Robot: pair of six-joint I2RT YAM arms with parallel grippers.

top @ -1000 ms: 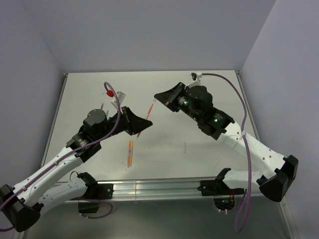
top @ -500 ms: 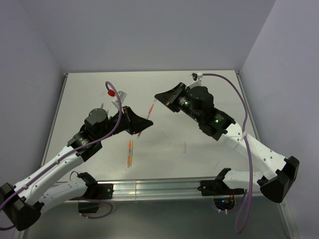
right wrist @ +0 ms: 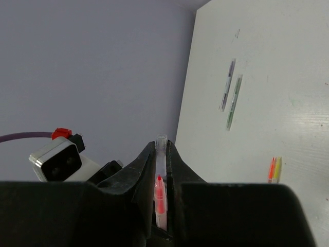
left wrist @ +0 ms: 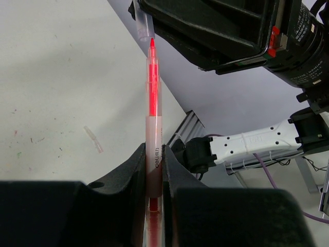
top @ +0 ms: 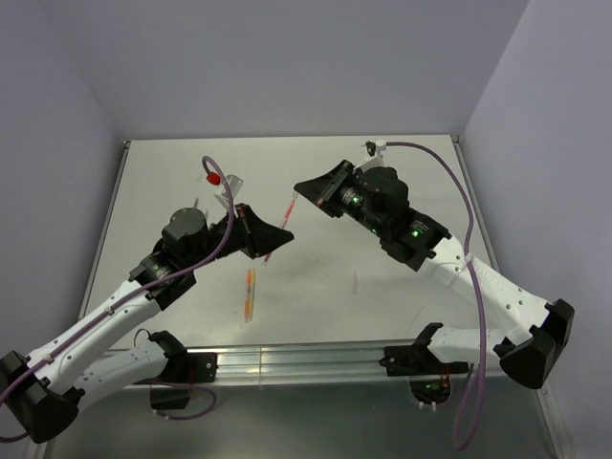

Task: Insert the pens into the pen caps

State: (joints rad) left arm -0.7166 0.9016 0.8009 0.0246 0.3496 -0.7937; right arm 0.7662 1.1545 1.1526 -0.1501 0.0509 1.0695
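Gripping slim red felt-tip pen (left wrist: pixel 152 87) with clear plastic barrel, your left gripper (left wrist: pixel 154 152) clamps its lower end; tip at mouth of clear tubular plastic cap (left wrist: pixel 144 25) pinched in your right gripper (right wrist: pixel 161 146), straight ahead.

Left gripper (left wrist: pixel 154 154): fingers clamped on the lower barrel of a red pen (left wrist: pixel 152 98), which points crosswise to the fingers with its red tip bare. Right gripper (left wrist: pixel 167 15), at the far end of the pen, holds a clear cap (left wrist: pixel 144 27) whose open end meets the pen tip; the tip is not visibly inside. One loose clear cap (left wrist: pixel 93 139) lies flat on the white table (left wrist: pixel 56 72), apart from both grippers.
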